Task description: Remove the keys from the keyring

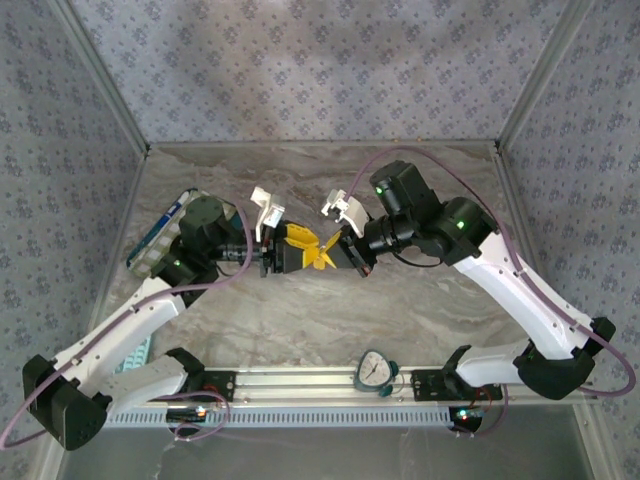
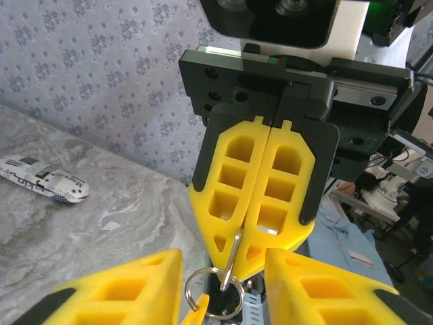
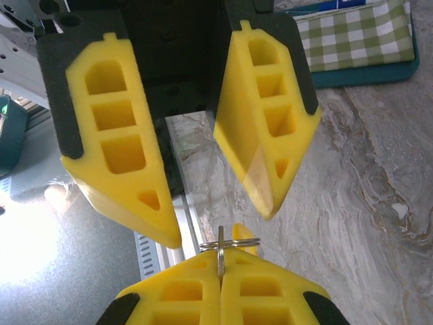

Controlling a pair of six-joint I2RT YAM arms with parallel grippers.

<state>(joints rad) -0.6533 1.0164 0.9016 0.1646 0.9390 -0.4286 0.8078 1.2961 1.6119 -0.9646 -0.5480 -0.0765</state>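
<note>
A silver keyring [image 2: 214, 292] hangs from a thin silver link [image 2: 234, 252], and my right gripper [image 3: 220, 258] is shut on that link. A small yellow key head [image 2: 197, 312] dangles from the ring's lower left; its stem is hidden. My left gripper [image 2: 223, 263] is open, with one yellow finger on each side of the ring; the ring lies close against the left finger [image 2: 128, 291]. In the right wrist view the keyring [image 3: 231, 242] is edge-on just above my shut fingers, with the yellow key head [image 3: 243, 232] behind it. From above, both grippers meet tip to tip [image 1: 310, 250] over mid-table.
A white and black packet [image 2: 42, 180] lies on the marble table at the left. A green checked cloth [image 3: 355, 32] sits on a teal tray behind the left arm. A round timer [image 1: 375, 370] rests on the front rail between the arm bases.
</note>
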